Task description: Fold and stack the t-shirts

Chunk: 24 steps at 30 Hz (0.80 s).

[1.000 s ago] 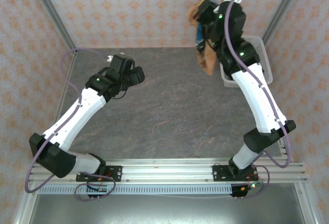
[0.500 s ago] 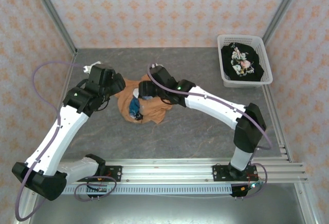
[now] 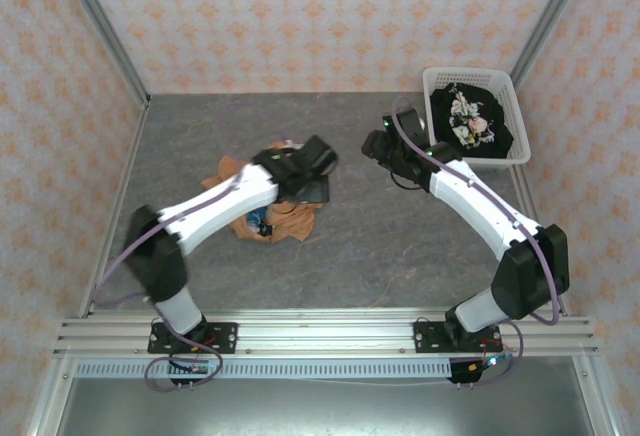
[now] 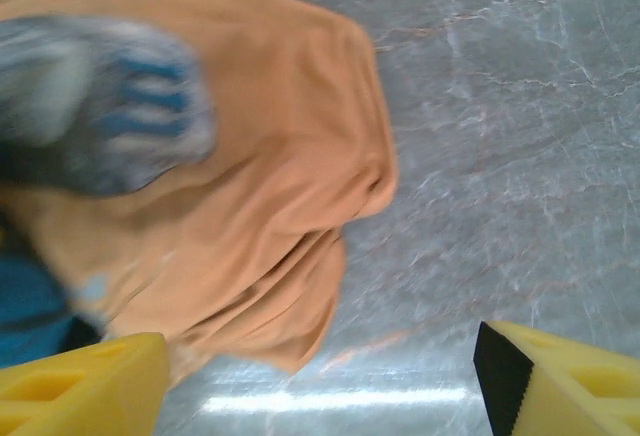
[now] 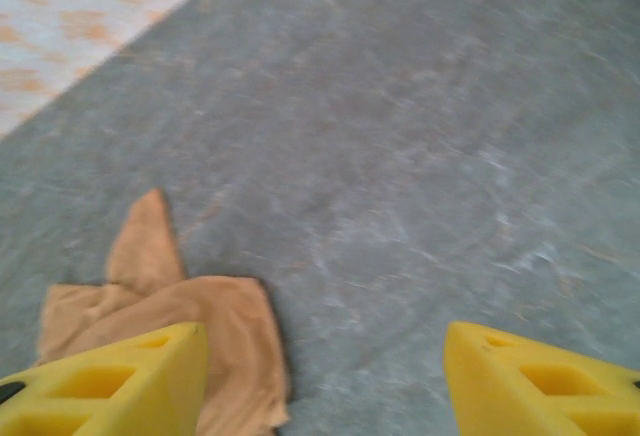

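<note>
T-shirt (image 4: 250, 186), orange, crumpled: probably limp and light; pinch a hem edge. Left tool (image 4: 320, 386) spread just above it; right tool (image 5: 320, 376) spread, well apart from it.

a light orange-tan t-shirt (image 4: 280, 136), its chest print (image 4: 110, 116) blue and white; the table (image 3: 400, 236) grey, veined white and rust like marble. a black t-shirt (image 3: 497, 134) with a pale pink-and-white floral print (image 3: 468, 121); the basket (image 3: 470, 72) white, lattice-patterned. walls (image 3: 300, 16) pale pink with a repeating orange motif. left arm (image 3: 215, 204) and right arm (image 3: 480, 206) white and black; left gripper (image 4: 320, 356) and right gripper (image 5: 325, 346) yellow-fingered; rail (image 3: 320, 328) silver.
</note>
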Tool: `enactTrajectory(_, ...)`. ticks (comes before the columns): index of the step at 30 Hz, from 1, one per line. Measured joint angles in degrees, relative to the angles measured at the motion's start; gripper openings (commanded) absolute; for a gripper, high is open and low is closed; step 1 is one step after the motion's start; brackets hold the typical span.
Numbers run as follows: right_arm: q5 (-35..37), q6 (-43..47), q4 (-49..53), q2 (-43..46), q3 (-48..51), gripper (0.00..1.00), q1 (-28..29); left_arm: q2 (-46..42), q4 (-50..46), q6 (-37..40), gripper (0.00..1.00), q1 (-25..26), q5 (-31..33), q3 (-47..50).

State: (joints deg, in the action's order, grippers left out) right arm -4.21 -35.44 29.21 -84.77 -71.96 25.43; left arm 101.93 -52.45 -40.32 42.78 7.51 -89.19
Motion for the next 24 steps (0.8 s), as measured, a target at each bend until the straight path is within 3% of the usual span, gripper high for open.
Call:
enactTrajectory(3,0.0,-1.7,2.2,1.7,1.9,0.63,-2.4,11.9,-2.3,0.0,0.78,2.2,3.2,-8.3)
enactTrajectory(8,0.1,-3.6,4.1,7.1,2.3,0.63,-5.3,23.0,-5.4,0.2,0.72,2.3,4.8,-9.9)
enactTrajectory(12,0.0,-4.0,4.5,9.9,2.3,0.63,-5.7,25.5,-6.3,0.9,0.65,2.2,5.8,-11.0)
enactTrajectory(19,-0.3,-4.6,5.2,12.1,4.5,0.62,-6.0,27.8,-5.7,3.8,0.44,1.6,9.6,-15.1)
enactTrajectory(23,-0.6,-4.9,5.5,12.4,6.0,0.61,-6.0,29.6,-5.3,5.4,0.43,1.0,10.9,-16.2)
enactTrajectory(24,-0.8,-4.9,5.6,12.4,6.2,0.61,-6.0,29.8,-5.1,5.8,0.35,0.8,11.0,-16.3)
